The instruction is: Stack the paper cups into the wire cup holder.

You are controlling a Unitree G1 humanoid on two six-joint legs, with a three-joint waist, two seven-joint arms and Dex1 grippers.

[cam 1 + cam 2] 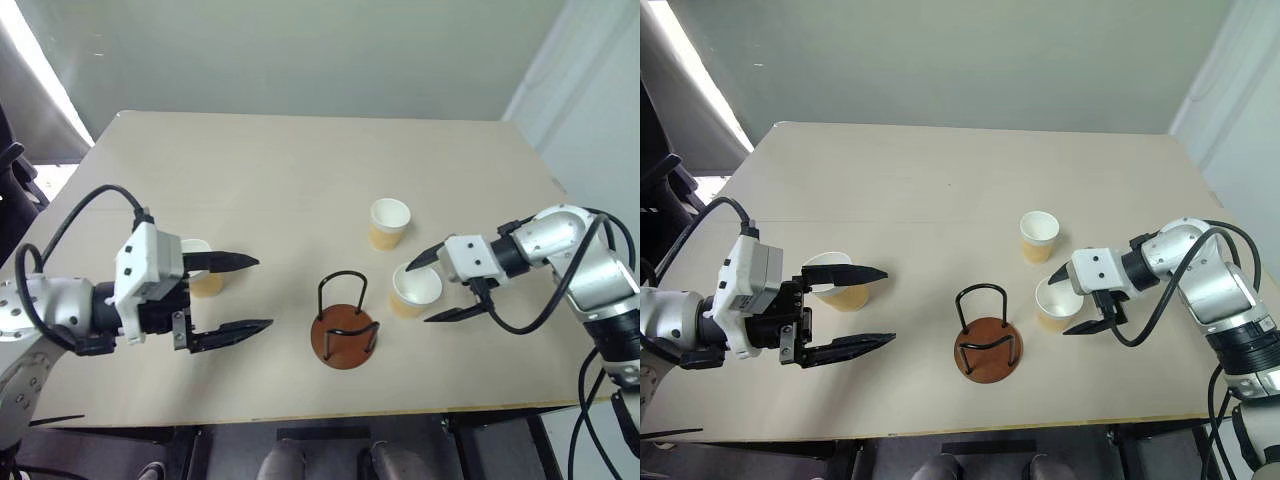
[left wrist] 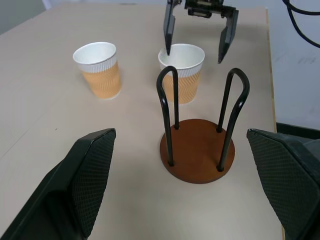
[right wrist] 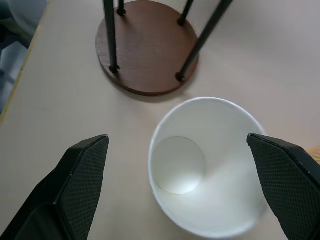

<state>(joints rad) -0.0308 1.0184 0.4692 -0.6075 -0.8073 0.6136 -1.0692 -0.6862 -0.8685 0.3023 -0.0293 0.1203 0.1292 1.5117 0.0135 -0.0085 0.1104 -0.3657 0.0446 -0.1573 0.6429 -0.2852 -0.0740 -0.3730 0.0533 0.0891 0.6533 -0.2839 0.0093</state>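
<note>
The wire cup holder (image 1: 345,330), black loops on a round brown base, stands empty near the table's front middle. One tan paper cup (image 1: 414,297) stands upright just right of the holder. My right gripper (image 1: 418,292) is open, with a finger on either side of that cup's rim, the right one overlapping it in the right wrist view (image 3: 205,165). A second cup (image 1: 390,222) stands a little farther back. A third cup (image 1: 840,295) stands at the left, behind my left gripper (image 1: 262,293), which hangs open and empty, pointing toward the holder.
The pale table (image 1: 250,170) is bare at the back. Its front edge (image 1: 300,415) runs close below the holder. A black cable (image 1: 540,300) loops under my right arm.
</note>
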